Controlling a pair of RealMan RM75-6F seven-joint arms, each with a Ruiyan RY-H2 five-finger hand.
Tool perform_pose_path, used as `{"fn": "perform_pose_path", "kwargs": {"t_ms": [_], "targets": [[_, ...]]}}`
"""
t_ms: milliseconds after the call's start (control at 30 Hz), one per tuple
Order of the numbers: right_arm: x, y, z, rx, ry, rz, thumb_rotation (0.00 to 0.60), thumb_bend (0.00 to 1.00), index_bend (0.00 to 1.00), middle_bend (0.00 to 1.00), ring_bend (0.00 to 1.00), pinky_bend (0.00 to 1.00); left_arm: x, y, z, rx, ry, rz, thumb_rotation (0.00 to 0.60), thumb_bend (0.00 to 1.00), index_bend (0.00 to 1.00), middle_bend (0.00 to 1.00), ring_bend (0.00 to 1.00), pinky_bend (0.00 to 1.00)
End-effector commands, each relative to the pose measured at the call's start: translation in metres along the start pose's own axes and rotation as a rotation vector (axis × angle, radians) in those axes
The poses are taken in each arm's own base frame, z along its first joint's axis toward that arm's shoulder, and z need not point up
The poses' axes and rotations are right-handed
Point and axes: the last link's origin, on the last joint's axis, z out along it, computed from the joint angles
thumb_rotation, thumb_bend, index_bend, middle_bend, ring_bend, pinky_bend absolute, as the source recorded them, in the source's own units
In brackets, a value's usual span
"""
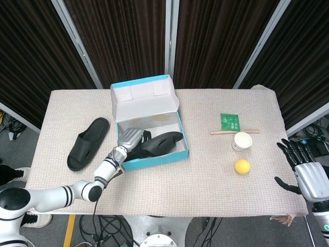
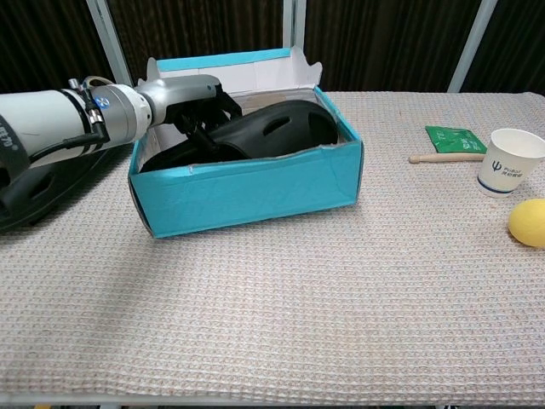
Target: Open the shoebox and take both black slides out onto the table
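Observation:
The open blue shoebox stands left of the table's middle, its lid tipped up at the back. One black slide is in it, raised so its top shows above the front wall. My left hand reaches in from the left and grips that slide's near end. The other black slide lies on the table left of the box, partly hidden behind my forearm in the chest view. My right hand hangs open past the table's right edge.
To the right of the box are a paper cup, a yellow ball, a green packet and a wooden stick. Dark curtains hang behind the table.

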Motion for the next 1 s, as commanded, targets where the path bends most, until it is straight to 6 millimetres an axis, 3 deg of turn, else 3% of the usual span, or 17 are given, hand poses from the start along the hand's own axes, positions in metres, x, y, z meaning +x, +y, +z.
{"fn": "perform_pose_path", "kwargs": {"t_ms": [33, 167, 300, 500, 700, 1000], "targets": [[0.000, 0.000, 0.001, 0.000, -0.001, 0.000, 0.600, 0.10, 0.00, 0.03, 0.00, 0.06, 0.013, -0.004, -0.004, -0.022, 0.080, -0.058, 0.600, 0.42, 0.66, 0.71, 0.62, 0.67], [-0.001, -0.001, 0.002, 0.003, -0.002, 0.000, 0.600, 0.10, 0.00, 0.02, 0.00, 0.06, 0.026, -0.008, -0.008, -0.054, 0.169, -0.055, 0.600, 0.42, 0.66, 0.70, 0.62, 0.67], [-0.002, -0.002, 0.003, 0.007, -0.006, 0.001, 0.600, 0.10, 0.00, 0.02, 0.00, 0.06, 0.026, -0.012, -0.008, -0.050, 0.154, 0.030, 0.600, 0.42, 0.66, 0.69, 0.61, 0.66], [-0.002, -0.001, 0.002, 0.002, -0.006, 0.003, 0.600, 0.10, 0.00, 0.03, 0.00, 0.06, 0.004, -0.015, -0.008, -0.030, 0.175, 0.225, 0.600, 0.42, 0.66, 0.69, 0.61, 0.66], [-0.002, -0.001, -0.001, -0.002, -0.006, 0.002, 0.600, 0.10, 0.00, 0.02, 0.00, 0.06, -0.013, -0.021, -0.003, 0.125, 0.156, 0.037, 0.600, 0.43, 0.66, 0.69, 0.64, 0.72], [-0.002, -0.003, -0.002, 0.000, -0.006, 0.002, 0.600, 0.10, 0.00, 0.03, 0.00, 0.06, -0.006, -0.027, 0.000, 0.246, 0.162, -0.082, 0.600, 0.47, 0.63, 0.69, 0.72, 0.83]]}}
